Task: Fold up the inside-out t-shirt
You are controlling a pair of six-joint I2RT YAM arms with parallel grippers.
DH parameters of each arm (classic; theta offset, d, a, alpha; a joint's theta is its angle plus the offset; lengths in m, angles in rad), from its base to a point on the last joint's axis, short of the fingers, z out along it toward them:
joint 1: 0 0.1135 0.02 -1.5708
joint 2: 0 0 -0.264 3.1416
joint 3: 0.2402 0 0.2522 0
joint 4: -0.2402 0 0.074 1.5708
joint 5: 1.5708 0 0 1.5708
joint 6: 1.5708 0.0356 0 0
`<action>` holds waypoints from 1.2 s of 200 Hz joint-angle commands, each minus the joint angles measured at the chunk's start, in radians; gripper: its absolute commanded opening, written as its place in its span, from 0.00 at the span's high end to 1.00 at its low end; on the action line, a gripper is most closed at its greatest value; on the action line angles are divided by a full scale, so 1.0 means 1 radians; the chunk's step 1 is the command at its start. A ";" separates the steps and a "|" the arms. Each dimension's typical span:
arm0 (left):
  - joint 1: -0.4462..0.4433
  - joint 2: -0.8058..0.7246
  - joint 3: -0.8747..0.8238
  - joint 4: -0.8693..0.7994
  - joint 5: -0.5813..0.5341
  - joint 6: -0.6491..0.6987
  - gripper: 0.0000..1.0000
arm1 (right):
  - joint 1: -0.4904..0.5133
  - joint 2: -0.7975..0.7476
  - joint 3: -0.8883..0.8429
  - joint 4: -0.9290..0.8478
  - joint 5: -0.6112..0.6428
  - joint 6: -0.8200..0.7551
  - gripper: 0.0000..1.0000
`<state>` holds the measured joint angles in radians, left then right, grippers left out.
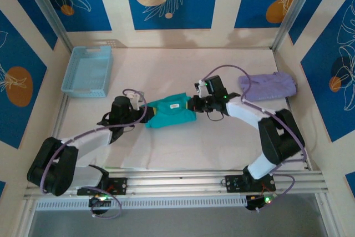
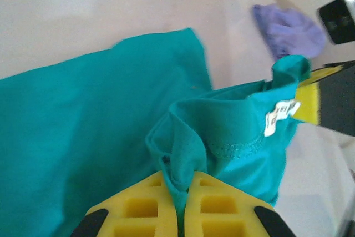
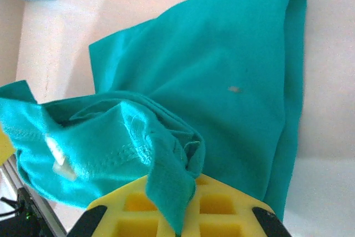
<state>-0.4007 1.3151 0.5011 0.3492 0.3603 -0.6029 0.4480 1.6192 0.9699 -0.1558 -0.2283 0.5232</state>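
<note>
The teal-green t-shirt [image 1: 169, 113] lies bunched in the middle of the table, stretched between both grippers, a white label [image 1: 174, 105] showing on top. My left gripper [image 1: 141, 107] is shut on its left end; in the left wrist view the yellow fingers [image 2: 216, 206] pinch a fold of teal cloth [image 2: 186, 165], with the collar seam and label [image 2: 280, 116] beyond. My right gripper [image 1: 195, 104] is shut on the right end; in the right wrist view the shirt [image 3: 222, 81] drapes over the yellow fingers [image 3: 222, 209], which clamp a fold.
A pale lavender folded garment [image 1: 268, 86] lies at the back right, also seen as a purple heap [image 2: 289, 29] in the left wrist view. A light blue basket [image 1: 87, 71] stands at the back left. The bare table [image 1: 166, 65] stretches behind the shirt.
</note>
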 commanded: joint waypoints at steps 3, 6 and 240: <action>0.060 0.073 0.026 -0.045 -0.086 -0.011 0.96 | 0.003 0.130 0.135 -0.085 0.024 -0.013 0.99; 0.066 0.084 0.027 -0.036 -0.086 -0.013 0.95 | 0.003 0.149 0.151 -0.091 0.024 -0.015 0.99; 0.048 0.355 0.184 -0.078 0.013 0.023 0.24 | -0.054 0.182 0.224 -0.197 0.053 -0.088 0.47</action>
<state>-0.2924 1.6009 0.6338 0.2680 0.3061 -0.5926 0.3904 1.7973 1.2102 -0.3607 -0.1497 0.4404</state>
